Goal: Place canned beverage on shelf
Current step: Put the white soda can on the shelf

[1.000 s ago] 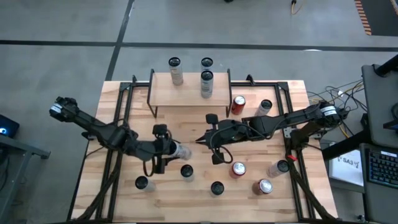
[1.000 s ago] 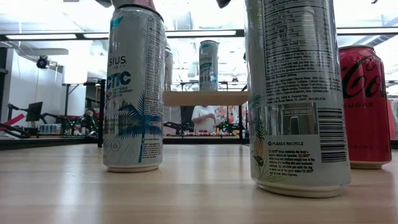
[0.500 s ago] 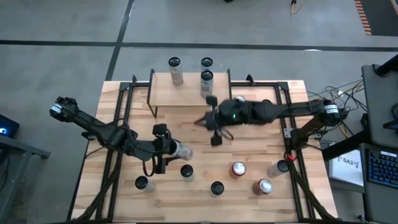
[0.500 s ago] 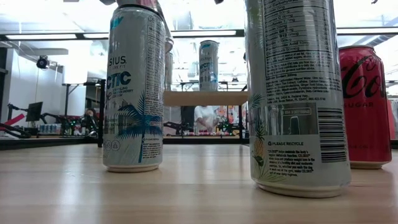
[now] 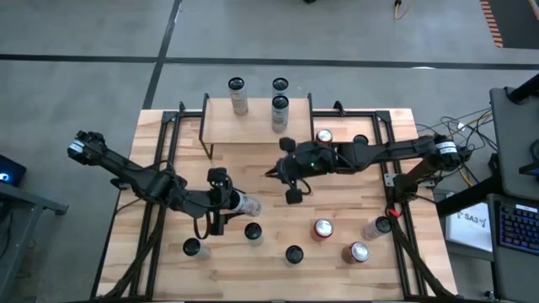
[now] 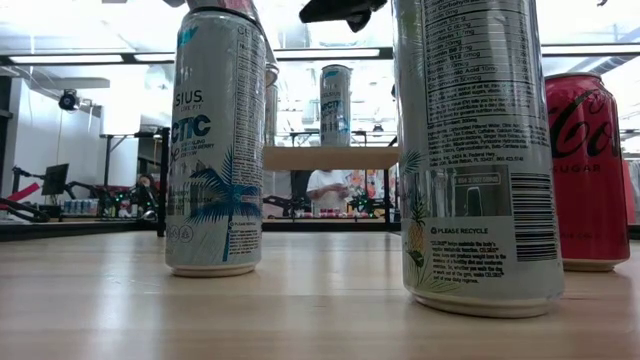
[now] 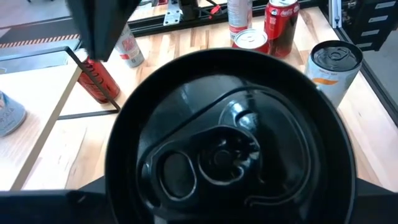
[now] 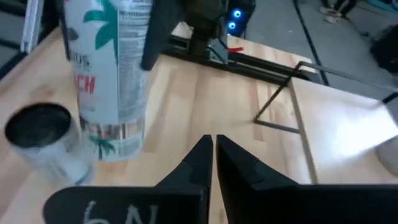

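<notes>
Left hand (image 5: 226, 200) apparently grips can (image 5: 245, 204); shelf (image 5: 253, 124) well apart.

Table (image 5: 168, 252) carries cans (image 5: 322, 228) (several upright), shelf (image 5: 253, 128).

Even overhead light, soft shadows; low view backlit, glaring; wrist views blurred

Shelf (image 5: 253, 124) sits at the table's (image 5: 345, 269) 12 o'clock edge with three cans (image 5: 280, 112) on top. Left gripper (image 5: 229, 202) is around 8 o'clock from center, right gripper (image 5: 289, 171) near the middle, loose cans (image 5: 322, 228) spread along 6 o'clock.
</notes>
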Robot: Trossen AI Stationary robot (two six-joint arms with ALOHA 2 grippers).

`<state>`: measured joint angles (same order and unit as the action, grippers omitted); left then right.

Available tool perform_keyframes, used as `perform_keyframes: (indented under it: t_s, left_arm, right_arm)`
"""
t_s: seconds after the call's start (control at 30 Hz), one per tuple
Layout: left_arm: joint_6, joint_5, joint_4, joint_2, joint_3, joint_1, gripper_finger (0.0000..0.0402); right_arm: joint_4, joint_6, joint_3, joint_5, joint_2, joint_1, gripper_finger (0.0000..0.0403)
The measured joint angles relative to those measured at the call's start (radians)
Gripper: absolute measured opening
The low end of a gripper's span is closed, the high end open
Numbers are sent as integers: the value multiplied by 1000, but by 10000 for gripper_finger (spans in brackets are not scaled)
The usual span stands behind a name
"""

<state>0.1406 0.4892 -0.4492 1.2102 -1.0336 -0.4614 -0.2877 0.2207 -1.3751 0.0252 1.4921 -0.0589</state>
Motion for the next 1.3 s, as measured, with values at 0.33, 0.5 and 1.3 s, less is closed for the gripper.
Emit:
perform_keyframes:
  t_s: [0.33, 0.5, 1.3]
  left_arm:
    - [-8, 1, 1, 0, 0, 5, 242]
    - [-21, 38, 4, 0, 0, 7, 242]
    - [-208, 82, 16, 7, -134, 22, 242]
  right_arm:
    - [-37, -46, -1, -6, 0, -54, 20]
    - [-7, -90, -4, -1, 0, -71, 83]
    - [102, -131, -21, -7, 117, -74, 364]
